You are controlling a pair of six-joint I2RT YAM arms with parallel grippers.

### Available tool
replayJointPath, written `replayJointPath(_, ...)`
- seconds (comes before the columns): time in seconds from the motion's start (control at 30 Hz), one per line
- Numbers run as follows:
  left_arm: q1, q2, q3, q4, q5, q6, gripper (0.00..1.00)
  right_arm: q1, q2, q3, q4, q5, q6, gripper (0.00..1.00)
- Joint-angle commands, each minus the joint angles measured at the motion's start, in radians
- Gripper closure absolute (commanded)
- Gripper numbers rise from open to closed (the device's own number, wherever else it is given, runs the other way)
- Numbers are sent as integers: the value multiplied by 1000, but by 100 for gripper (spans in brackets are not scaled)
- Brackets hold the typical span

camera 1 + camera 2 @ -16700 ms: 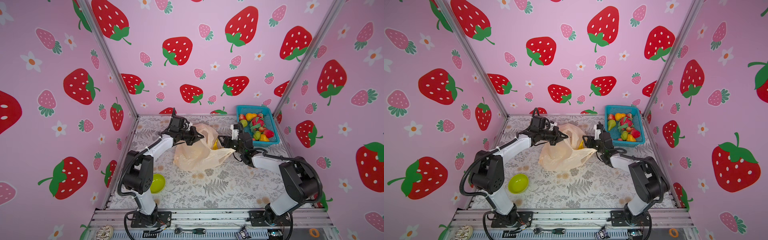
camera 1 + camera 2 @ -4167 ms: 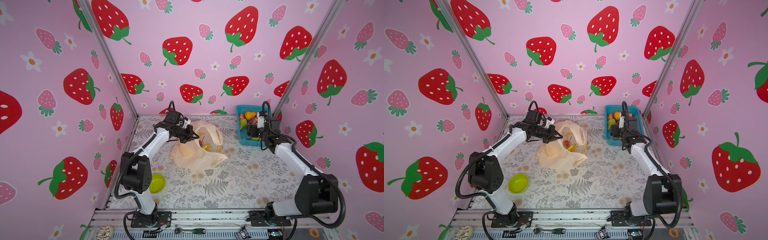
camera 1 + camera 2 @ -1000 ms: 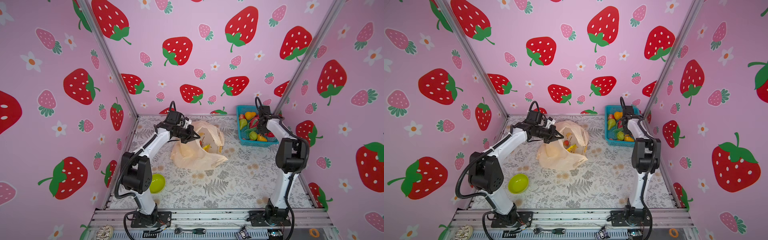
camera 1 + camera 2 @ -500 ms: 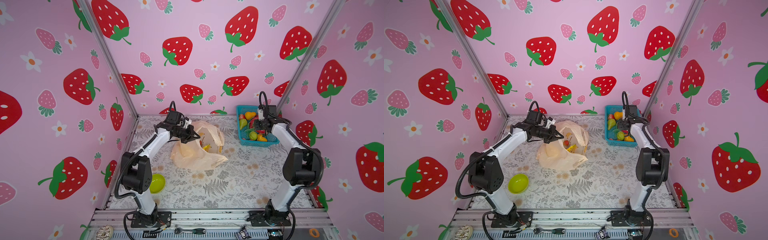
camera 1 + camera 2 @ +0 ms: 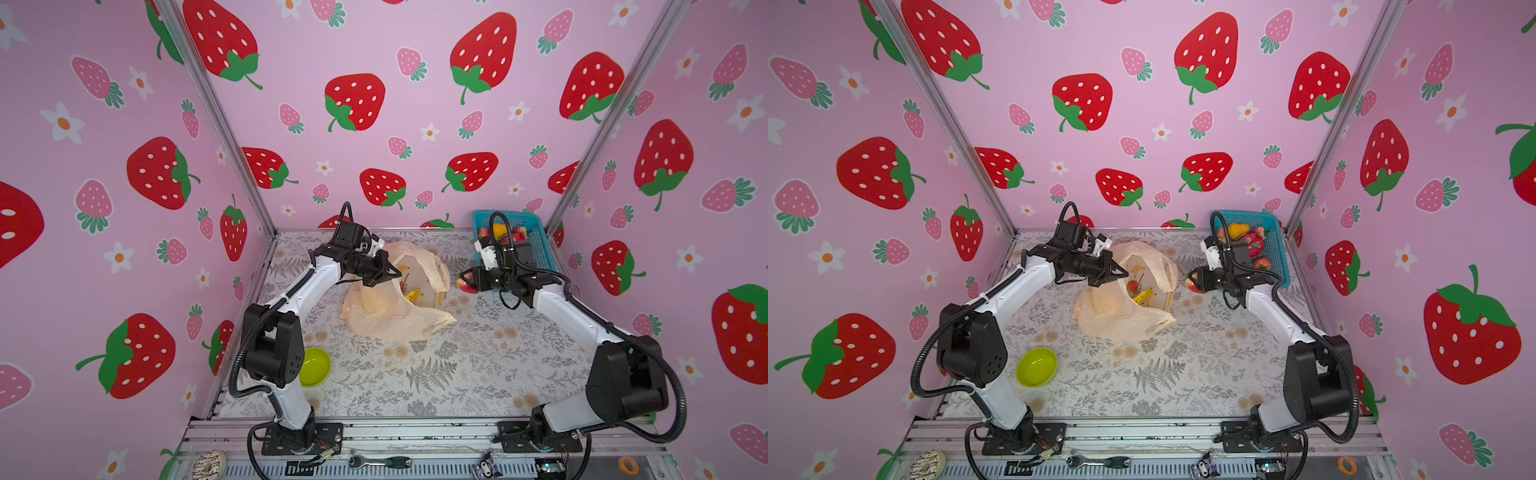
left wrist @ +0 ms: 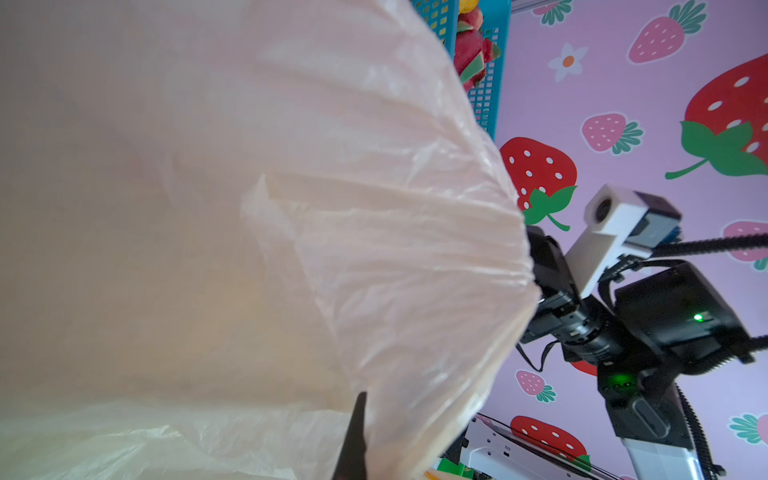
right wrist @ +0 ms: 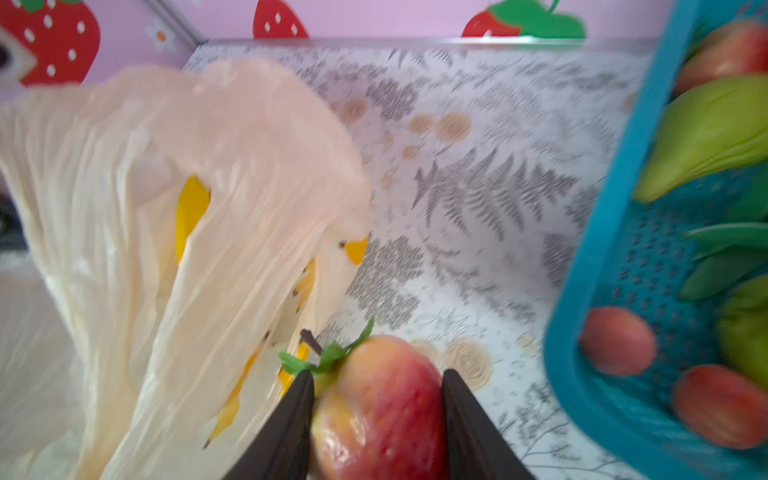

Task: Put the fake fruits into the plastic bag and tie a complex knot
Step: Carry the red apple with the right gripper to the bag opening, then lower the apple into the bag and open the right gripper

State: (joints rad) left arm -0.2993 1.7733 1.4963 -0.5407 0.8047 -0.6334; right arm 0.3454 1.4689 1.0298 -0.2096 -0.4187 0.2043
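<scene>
Right claw (image 7: 376, 376) grasping red apple (image 5: 464, 285); plastic bag (image 5: 386, 309) just ahead of it. Left claw (image 5: 397, 274) clenched on bag rim, propping mouth. Risks: glossy apple squirts out early; film slips, mouth collapses; apple hits near wall.

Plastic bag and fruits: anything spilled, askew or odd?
Nothing stands out. The left gripper pinches the rim of the plastic bag, mouth open; the right gripper holds a red apple beside it; other fruits sit in the teal basket.
</scene>
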Motion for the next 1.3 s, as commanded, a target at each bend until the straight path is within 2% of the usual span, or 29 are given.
replayJointPath(0.0,-6,-38,-17,10,16,-8,100,28,-60,-65,33,-94,48,66)
replayJointPath(0.17,-8,-40,-19,14,13,-8,100,85,-65,-98,136,-199,112,67)
replayJointPath(0.5,-19,-41,-18,10,10,-6,100,177,43,-9,239,-258,168,67)
replayJointPath(0.67,-20,-41,-19,11,14,-7,100,234,130,29,328,-240,214,67)
replayJointPath(0.9,-20,-48,-18,12,13,-5,100,279,268,66,429,-116,267,67)
replayJointPath(1.03,-21,-46,-18,12,14,-6,100,299,315,47,551,-119,359,65)
replayJointPath(1.27,-21,-43,-16,11,14,-6,100,331,355,31,618,-184,417,56)
